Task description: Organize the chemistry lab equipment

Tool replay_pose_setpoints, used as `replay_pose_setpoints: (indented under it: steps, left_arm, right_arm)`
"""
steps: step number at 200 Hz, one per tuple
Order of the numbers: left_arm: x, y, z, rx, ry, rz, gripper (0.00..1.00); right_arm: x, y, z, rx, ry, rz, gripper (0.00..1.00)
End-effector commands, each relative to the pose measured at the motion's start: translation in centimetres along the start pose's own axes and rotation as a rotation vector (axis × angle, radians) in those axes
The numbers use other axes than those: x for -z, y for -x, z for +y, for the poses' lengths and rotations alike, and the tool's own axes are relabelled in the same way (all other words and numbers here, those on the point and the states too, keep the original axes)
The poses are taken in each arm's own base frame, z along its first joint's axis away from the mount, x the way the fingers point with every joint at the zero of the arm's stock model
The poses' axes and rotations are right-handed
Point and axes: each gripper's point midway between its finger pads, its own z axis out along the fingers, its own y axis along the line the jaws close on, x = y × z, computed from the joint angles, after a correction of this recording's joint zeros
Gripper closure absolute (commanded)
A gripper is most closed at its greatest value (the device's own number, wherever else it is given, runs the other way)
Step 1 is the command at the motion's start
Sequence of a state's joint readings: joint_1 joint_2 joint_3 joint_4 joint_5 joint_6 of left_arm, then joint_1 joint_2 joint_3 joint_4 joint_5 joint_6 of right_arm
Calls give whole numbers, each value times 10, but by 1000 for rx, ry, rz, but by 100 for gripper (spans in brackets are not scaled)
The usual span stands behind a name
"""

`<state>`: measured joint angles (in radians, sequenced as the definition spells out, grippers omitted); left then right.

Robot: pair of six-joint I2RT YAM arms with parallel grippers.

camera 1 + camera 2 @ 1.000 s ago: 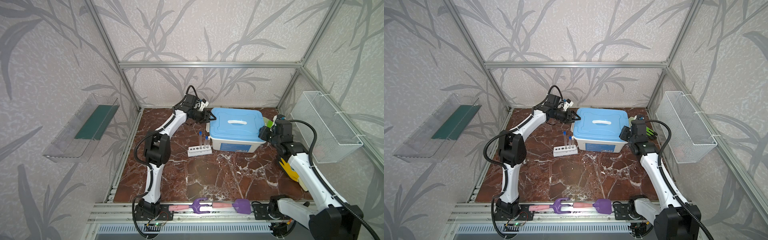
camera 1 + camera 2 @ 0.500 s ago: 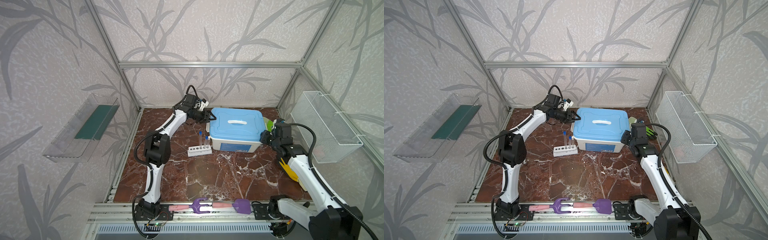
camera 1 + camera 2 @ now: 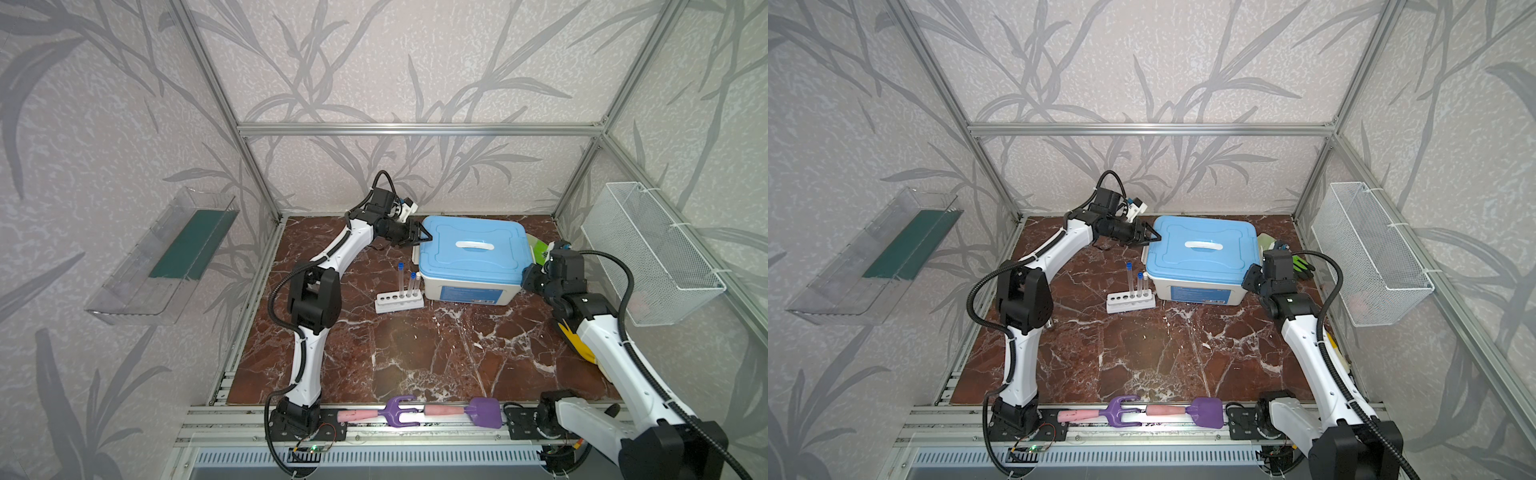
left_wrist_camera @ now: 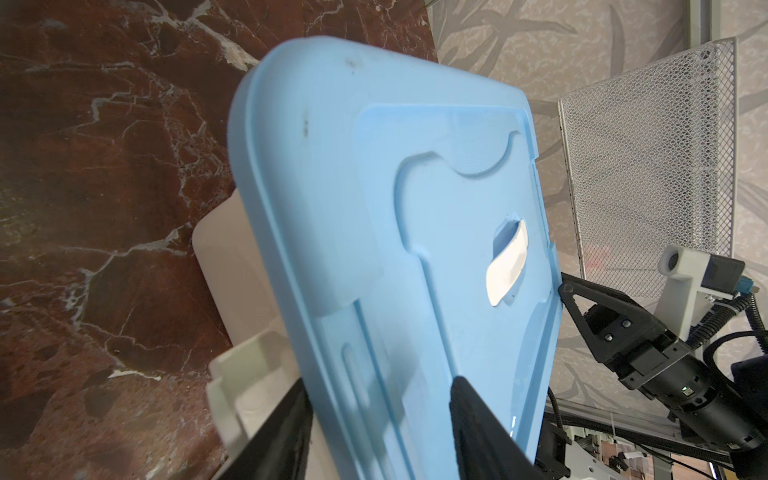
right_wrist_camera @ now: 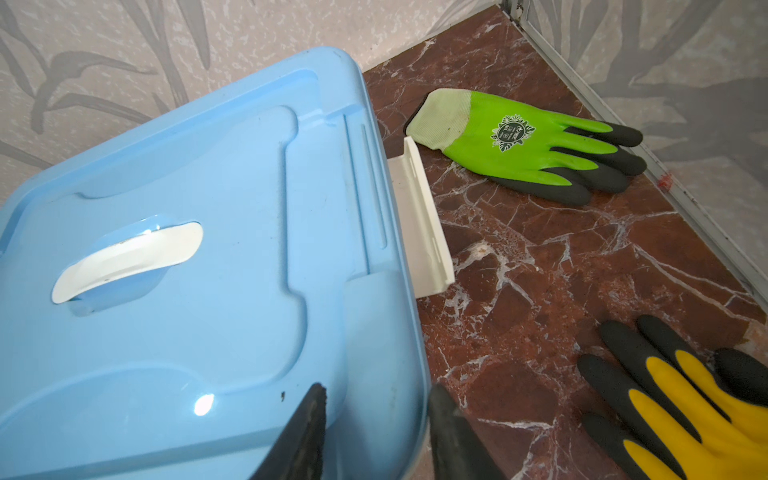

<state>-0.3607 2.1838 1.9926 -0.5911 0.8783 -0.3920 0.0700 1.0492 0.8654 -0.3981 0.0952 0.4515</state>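
A white box with a blue lid [image 3: 473, 253] [image 3: 1200, 253] stands at the back of the marble floor. My left gripper [image 3: 422, 241] [image 4: 382, 384] is part open astride the lid's left edge, one finger under the rim and one on top. My right gripper [image 3: 530, 280] [image 5: 376, 390] is at the lid's front right corner, its jaws apart astride the rim. Two blue-capped test tubes [image 3: 405, 282] [image 3: 1133, 280] stand upright in the white rack [image 3: 399, 301] [image 3: 1130, 302] just left of the box.
A green glove [image 5: 519, 145] [image 3: 1300, 266] and a yellow glove [image 5: 685, 415] [image 3: 575, 340] lie right of the box. A purple fork [image 3: 399, 411] and trowel [image 3: 484, 411] rest on the front rail. A wire basket [image 3: 648, 253] hangs on the right wall, a clear shelf [image 3: 166, 257] on the left.
My right gripper's jaws have narrowed round the lid's corner and the arm has shifted slightly. The left arm, the box and the rack have not moved.
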Motion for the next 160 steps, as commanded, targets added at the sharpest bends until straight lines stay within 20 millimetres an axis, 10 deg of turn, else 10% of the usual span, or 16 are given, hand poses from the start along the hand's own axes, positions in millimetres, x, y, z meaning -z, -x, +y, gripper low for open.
replay_pose_setpoints:
  steps: [1, 160]
  left_arm:
    - [10, -2, -14, -40, 6, -7, 46]
    - [22, -11, -19, -67, 42, -10, 43]
  right_arm:
    - [7, -6, -5, 0, -7, 10, 60]
    - [5, -16, -8, 3, -14, 38, 61]
